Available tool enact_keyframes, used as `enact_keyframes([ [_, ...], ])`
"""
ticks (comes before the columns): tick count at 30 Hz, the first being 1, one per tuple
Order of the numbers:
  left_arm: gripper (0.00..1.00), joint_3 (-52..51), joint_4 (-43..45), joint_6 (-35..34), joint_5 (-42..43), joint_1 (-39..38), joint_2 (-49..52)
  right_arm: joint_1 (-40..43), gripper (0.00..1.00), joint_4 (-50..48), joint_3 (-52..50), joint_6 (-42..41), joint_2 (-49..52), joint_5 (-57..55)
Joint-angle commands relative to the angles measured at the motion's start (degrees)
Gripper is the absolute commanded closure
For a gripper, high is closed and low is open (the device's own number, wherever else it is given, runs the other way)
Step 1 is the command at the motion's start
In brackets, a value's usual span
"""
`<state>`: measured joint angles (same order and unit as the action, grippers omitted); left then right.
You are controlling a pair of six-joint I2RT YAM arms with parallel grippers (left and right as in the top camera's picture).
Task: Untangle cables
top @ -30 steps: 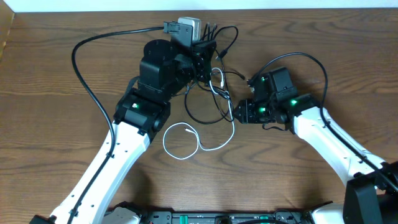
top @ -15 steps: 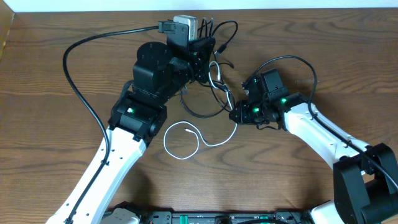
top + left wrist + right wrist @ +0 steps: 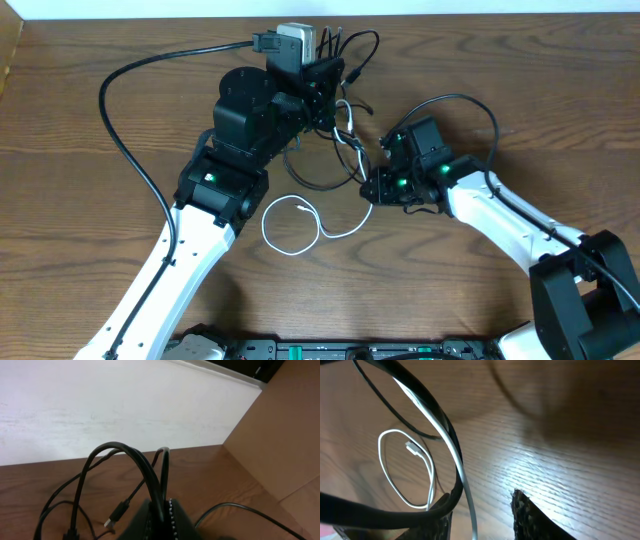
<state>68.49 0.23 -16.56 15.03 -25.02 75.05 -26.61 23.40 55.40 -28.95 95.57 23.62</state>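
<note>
The cables lie around the middle of the table. The black cables [image 3: 322, 184] form a tangle, and the white cable [image 3: 340, 233] curls into a loop in front of it. My left gripper [image 3: 330, 76] is shut on a bunch of black cables [image 3: 134, 455] that arch up from its jaws [image 3: 161, 510]; a loose plug [image 3: 115, 514] hangs beside them. My right gripper [image 3: 369, 188] sits at the tangle's right side, low over the wood. Its fingers stand apart [image 3: 482, 502], with the white cable [image 3: 465, 489] running between them unpinched. A black cable [image 3: 427, 405] is draped over the left finger.
Thick black robot leads arc over the table at the left [image 3: 118, 110] and the right [image 3: 490, 110]. A white wall [image 3: 100, 405] rises just behind the table's far edge. A brown board [image 3: 285, 435] stands at the right in the left wrist view.
My right gripper has moved left and down, into the tangle, and its jaws have narrowed. My left gripper has shifted slightly left, lifting the black cables with it.
</note>
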Motion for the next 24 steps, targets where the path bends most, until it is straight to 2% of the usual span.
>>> enact_keyframes([
  [1, 0.92, 0.3, 0.7, -0.3, -0.5, 0.0, -1.4, -1.4, 0.64, -1.2, -0.8, -2.4, 0.5, -1.8],
  [8, 0.92, 0.4, 0.8, -0.3, -0.5, 0.0, -1.4, -3.2, 0.54, -1.4, -1.1, -5.0, 0.7, -5.8],
  [15, 0.92, 0.4, 1.5, -1.4, -0.5, 0.0, -1.5, -4.9, 0.54, -2.9, -2.4, -8.3, 1.3, -8.5],
  [16, 0.92, 0.4, 1.5, -1.4, -0.6, 0.0, -1.5, -5.0, 0.56, -3.4, -2.7, -8.5, 1.3, -8.5],
  [17, 0.92, 0.4, 1.4, -1.4, -0.6, 0.0, -1.5, -5.0, 0.68, -3.5, -2.9, -9.0, 1.3, -8.5],
  [19, 0.92, 0.4, 1.4, -1.4, -0.6, 0.0, -1.4, -5.0, 0.99, -3.7, -3.1, -9.4, 1.3, -8.5],
  [24, 0.92, 0.4, -0.7, -1.1, -3.1, 0.0, -1.4, -4.7, 0.99, -3.8, -3.0, -9.4, 1.1, -7.8],
])
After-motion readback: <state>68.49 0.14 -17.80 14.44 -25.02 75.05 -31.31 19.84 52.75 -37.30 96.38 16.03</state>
